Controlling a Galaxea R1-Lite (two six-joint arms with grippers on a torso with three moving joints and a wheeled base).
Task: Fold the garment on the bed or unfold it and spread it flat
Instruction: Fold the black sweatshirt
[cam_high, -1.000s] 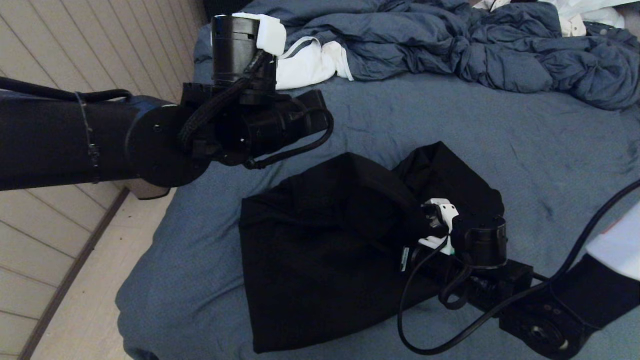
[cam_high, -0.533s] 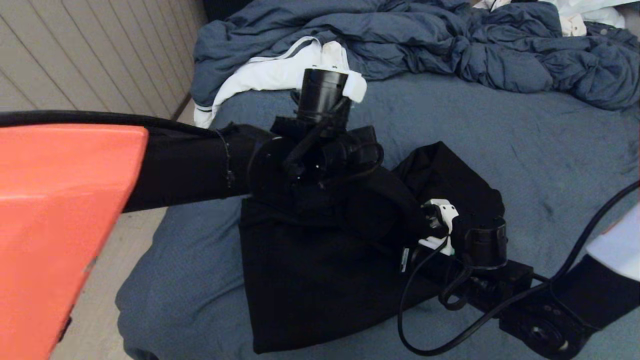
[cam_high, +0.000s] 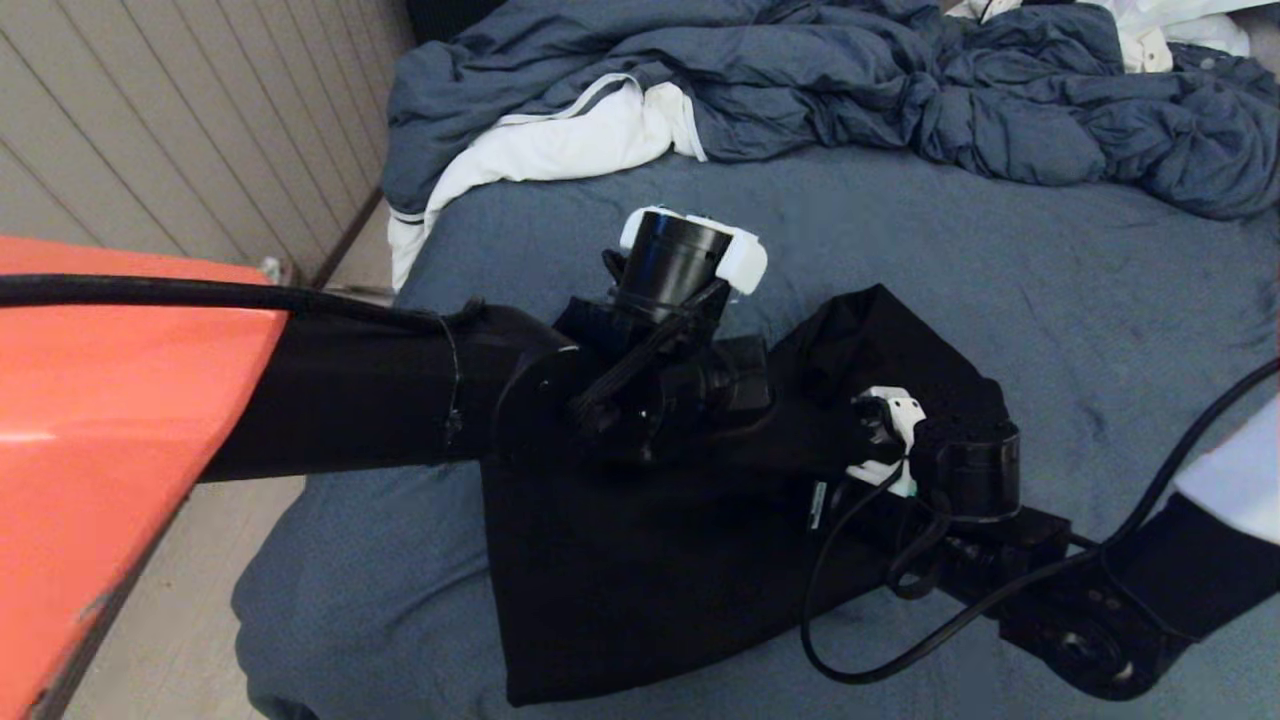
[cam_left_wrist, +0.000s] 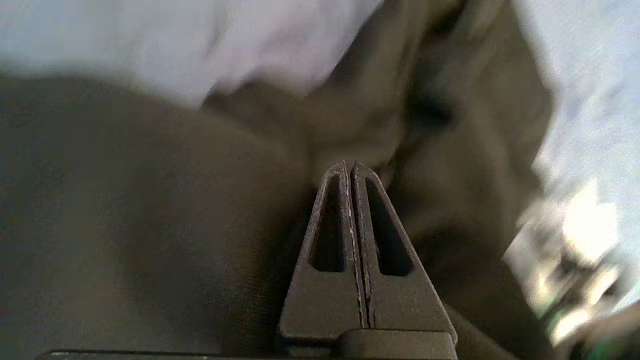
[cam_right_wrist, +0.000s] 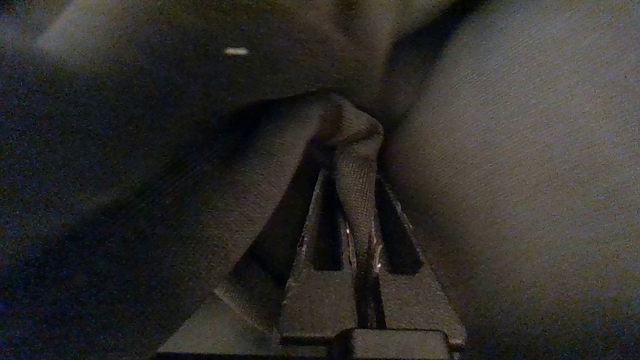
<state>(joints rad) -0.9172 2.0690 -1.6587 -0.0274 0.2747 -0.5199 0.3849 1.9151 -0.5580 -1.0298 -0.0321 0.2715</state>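
The garment (cam_high: 620, 580) is a black bundle lying crumpled on the near part of the bed (cam_high: 900, 230). My right gripper (cam_right_wrist: 351, 175) is shut on a raised fold of the garment (cam_right_wrist: 356, 150) near its right edge. The right wrist (cam_high: 960, 470) hovers just above the cloth. My left arm reaches in from the left, and its wrist (cam_high: 665, 385) is over the garment's upper middle. The left gripper (cam_left_wrist: 350, 165) is shut with nothing between its fingers, and its tips point down at the dark fabric (cam_left_wrist: 150, 225). In the head view both sets of fingertips are lost against the black cloth.
A rumpled blue-grey duvet (cam_high: 900, 90) is heaped along the far side of the bed. A white cloth (cam_high: 560, 145) hangs over the far left corner. The bed's left edge drops to the floor (cam_high: 190, 640) beside a panelled wall (cam_high: 150, 120).
My left arm has swung from high over the bed's far left corner down and rightward onto the garment. The right gripper has shifted slightly, still holding its fold.
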